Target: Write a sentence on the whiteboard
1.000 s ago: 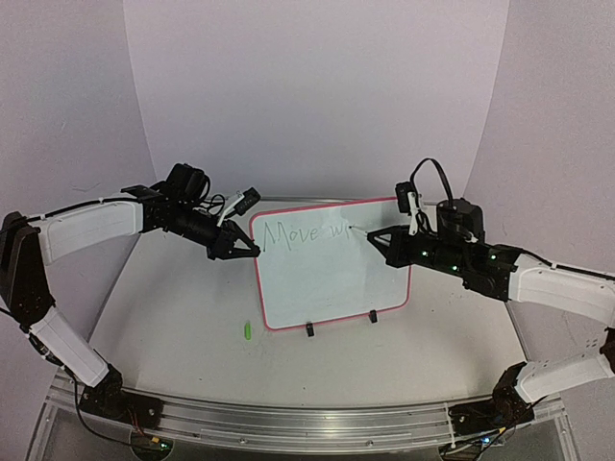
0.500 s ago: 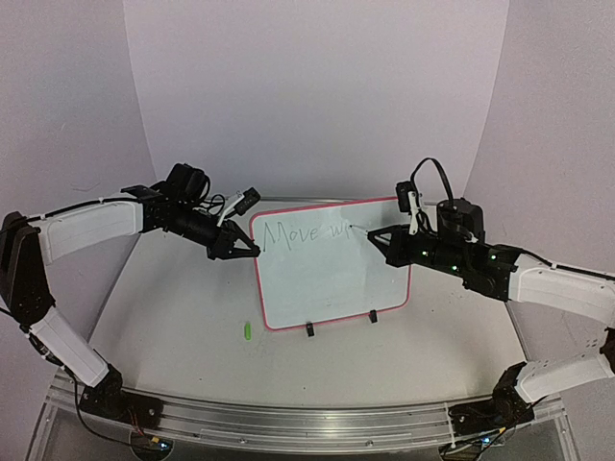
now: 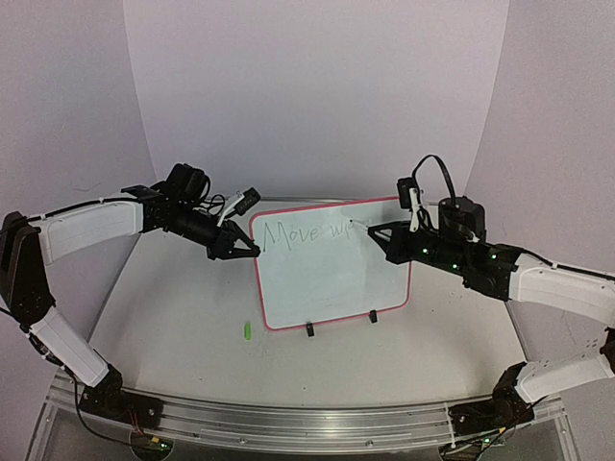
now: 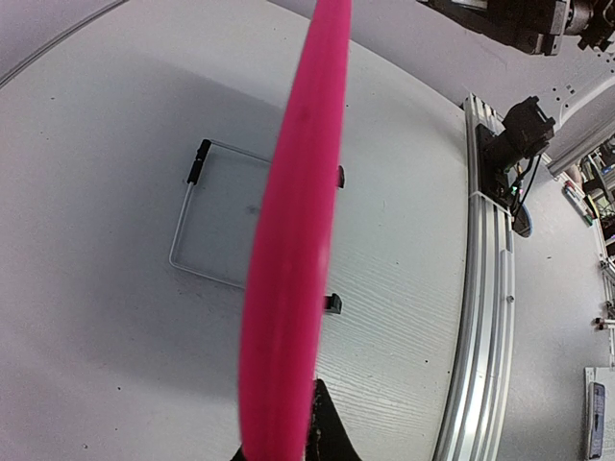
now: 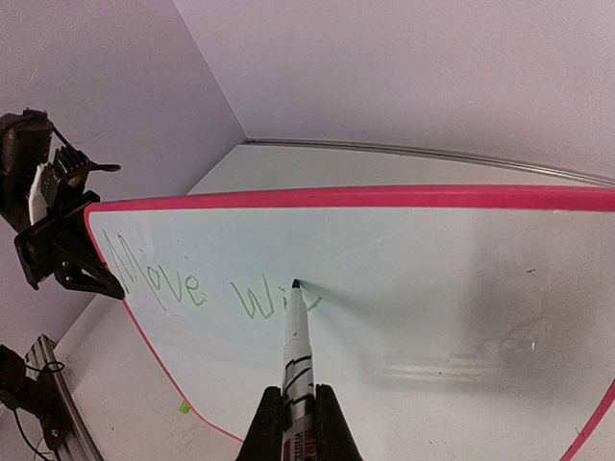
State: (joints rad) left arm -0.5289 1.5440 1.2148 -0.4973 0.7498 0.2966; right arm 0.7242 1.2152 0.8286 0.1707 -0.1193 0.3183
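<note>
You see the whiteboard [image 3: 332, 283], pink-framed, standing on small black clip feet [image 3: 309, 330] at the middle of the table [image 3: 173, 317], toward its back edge and leaning slightly back. The left gripper [image 3: 245, 250] is pinched tight on the frame at the board's upper left edge, steadying it; in the left wrist view the frame fills the middle as a blurred pink band. The right gripper [image 5: 298, 408] is closed around a marker [image 5: 296, 351], whose tip touches the board near the middle of the top line. The sentence [image 5: 207, 288] is only begun: thin green slanted letters read "Move", then a second word starting "wi", with the tip resting at its last stroke. The rest of that line and all the white below it are bare, so most of the writing looks to be left. The marker barrel carries red and black print too small to read. A small green piece [image 3: 247, 330], possibly the cap, lies on the table near the board's lower left corner.
</note>
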